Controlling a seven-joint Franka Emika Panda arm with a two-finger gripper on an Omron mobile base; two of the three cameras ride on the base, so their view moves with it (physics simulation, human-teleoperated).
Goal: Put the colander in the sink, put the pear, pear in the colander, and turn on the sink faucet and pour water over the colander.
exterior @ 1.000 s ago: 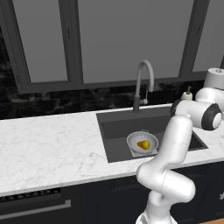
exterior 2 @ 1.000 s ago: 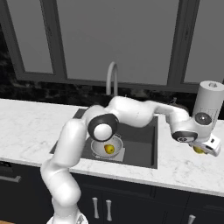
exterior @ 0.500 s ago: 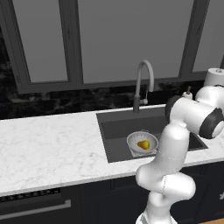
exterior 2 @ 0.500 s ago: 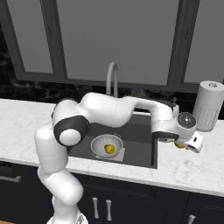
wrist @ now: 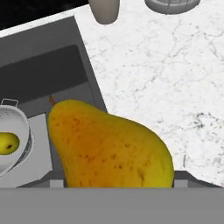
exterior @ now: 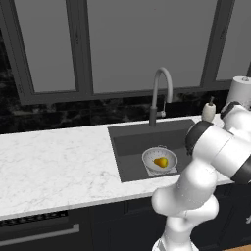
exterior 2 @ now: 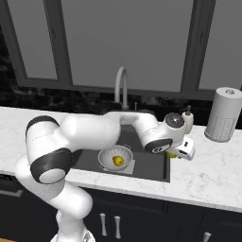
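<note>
From the left base view, the small round perforated silvery colander (exterior: 160, 160) sits in the dark grey rectangular sink (exterior: 128, 147), one yellow pear (exterior: 160, 162) already inside. The right base view shows the fingers (exterior 2: 178, 152) at the sink's right edge above the white marble tabletop (exterior 2: 208, 175). In the hand view they clamp the second, yellow-orange speckled pear (wrist: 109, 148) — presumably lifted to join the first.

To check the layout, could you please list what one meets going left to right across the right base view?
Colander in the sink → held pear in the gripper → soap bottle → paper towel roll.
</note>
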